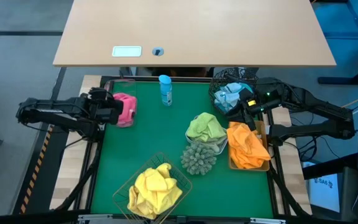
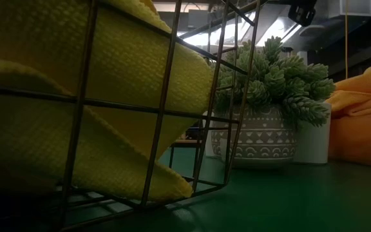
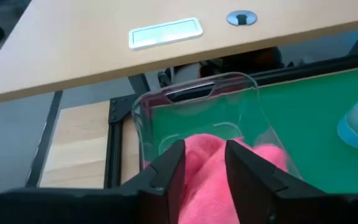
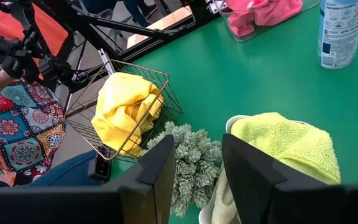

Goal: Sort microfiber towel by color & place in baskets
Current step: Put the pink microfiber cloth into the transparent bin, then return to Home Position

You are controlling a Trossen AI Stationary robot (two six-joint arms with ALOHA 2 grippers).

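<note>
A pink towel [image 1: 127,107] lies in the clear bin [image 3: 229,81] at the table's left edge. My left gripper [image 1: 112,111] is open just over the bin, its fingers above a hump of the pink towel [image 3: 207,155]. My right gripper [image 1: 240,107] is open and empty, in the air beside the round black wire-mesh basket [image 1: 219,81], which holds blue towels [image 1: 232,94]. A green towel [image 1: 206,126] lies in the white tray. An orange towel [image 1: 247,144] lies in the tan tray. A yellow towel [image 1: 154,188] lies in the square gold wire basket [image 1: 166,163]. My left gripper comes at the pink towel at a downward slant from the table's left side, its two fingers [image 3: 169,177] above the towel's raised top [image 3: 205,146]. I cannot tell whether they touch the cloth. The towel rests in the bin.
A blue spray bottle [image 1: 165,90] stands at the far middle of the green mat. A spiky green potted plant [image 1: 199,159] sits between the white tray and the gold basket. A wooden desk [image 1: 197,31] stands beyond the far edge. A person's patterned sleeve [image 4: 11,118] shows past the near edge.
</note>
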